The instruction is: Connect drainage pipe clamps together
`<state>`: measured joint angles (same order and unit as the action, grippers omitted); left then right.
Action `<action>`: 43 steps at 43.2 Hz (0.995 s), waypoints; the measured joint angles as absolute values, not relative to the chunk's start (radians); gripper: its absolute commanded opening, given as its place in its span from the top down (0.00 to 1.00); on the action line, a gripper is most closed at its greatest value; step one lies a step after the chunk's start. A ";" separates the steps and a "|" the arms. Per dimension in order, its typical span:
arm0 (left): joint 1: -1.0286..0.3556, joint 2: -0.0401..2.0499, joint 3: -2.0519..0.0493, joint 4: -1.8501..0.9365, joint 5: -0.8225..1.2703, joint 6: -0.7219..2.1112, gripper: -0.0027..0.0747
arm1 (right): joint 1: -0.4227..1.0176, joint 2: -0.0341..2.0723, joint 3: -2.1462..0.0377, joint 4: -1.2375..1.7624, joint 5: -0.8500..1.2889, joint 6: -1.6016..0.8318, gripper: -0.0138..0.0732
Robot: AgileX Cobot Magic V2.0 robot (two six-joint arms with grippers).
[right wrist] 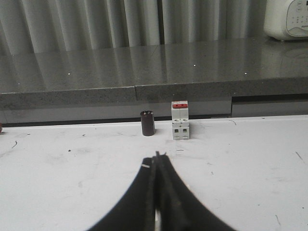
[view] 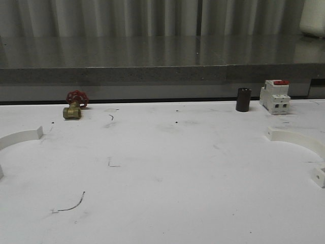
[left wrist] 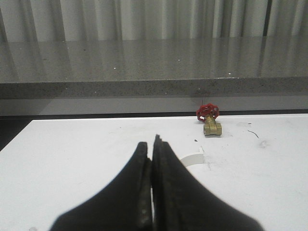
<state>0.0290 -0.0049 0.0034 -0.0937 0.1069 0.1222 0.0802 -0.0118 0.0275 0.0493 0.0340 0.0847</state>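
Front view: two white clamp halves, left clamp half [view: 20,137] and right clamp half [view: 299,145], at opposite table [view: 162,203] edges, well apart. Left gripper [left wrist: 153,144] and right gripper [right wrist: 157,159] pressed together, empty. Step: pre-grasp; next, opening and reaching.

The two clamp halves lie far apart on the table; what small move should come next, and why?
Probably open the left gripper and lower it toward the left clamp half. Both grippers are shut and hold nothing, and the right clamp half lies far across the table.

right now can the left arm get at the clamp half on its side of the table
Probably yes. The left gripper is shut and holds nothing, and the left clamp half lies on bare table; the brass valve sits farther back.
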 measured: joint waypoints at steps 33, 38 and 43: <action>0.029 -0.005 0.003 -0.094 0.053 0.122 0.99 | 0.080 -0.012 0.027 0.049 0.006 0.085 0.92; 0.029 -0.005 -0.013 -0.096 0.028 0.122 0.99 | 0.080 -0.012 0.012 0.049 0.000 0.085 0.92; 0.029 -0.005 -0.136 -0.097 0.073 0.122 0.99 | 0.080 -0.012 -0.099 0.049 0.046 0.085 0.92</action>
